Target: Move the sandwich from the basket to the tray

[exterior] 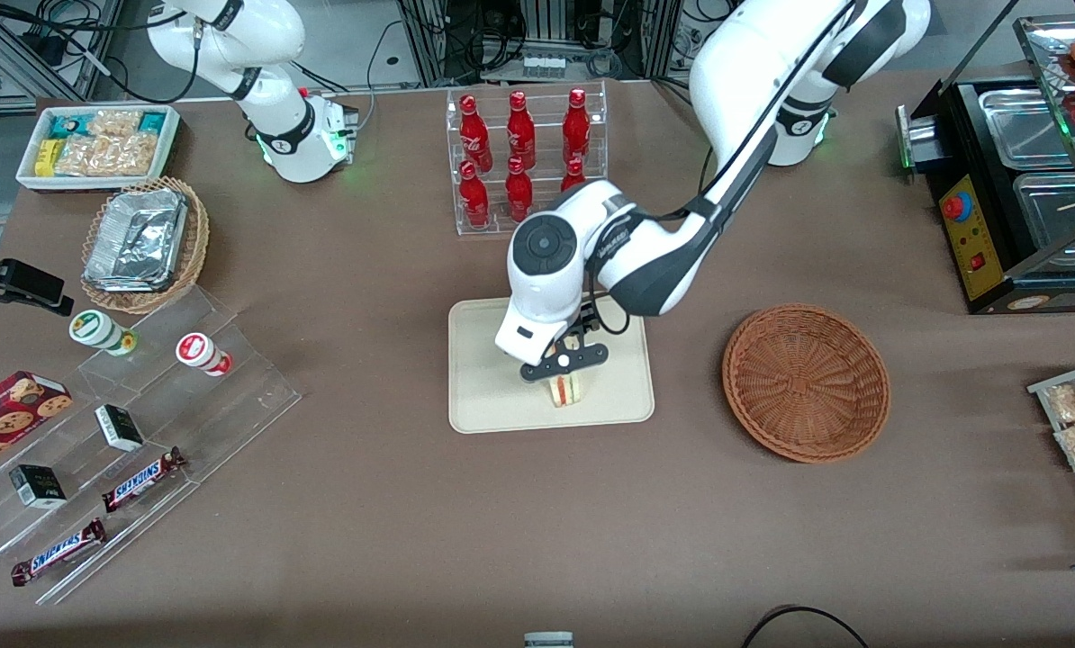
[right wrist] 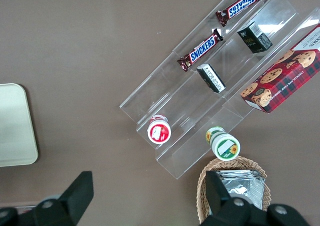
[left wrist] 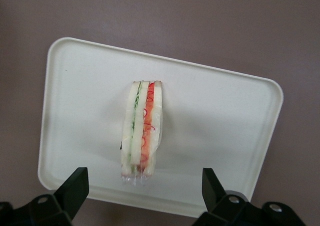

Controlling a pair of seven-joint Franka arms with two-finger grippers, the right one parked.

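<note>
Sandwich stands on its edge on the tray, near the tray's middle, filling layers showing; the wrist view confirms it resting on the tray surface; gripper sits directly above the sandwich, fingers spread wide on either side of it and clear of the bread, holding nothing; basket lies beside the tray toward the working arm's end of the table, no sandwich in it.
</note>
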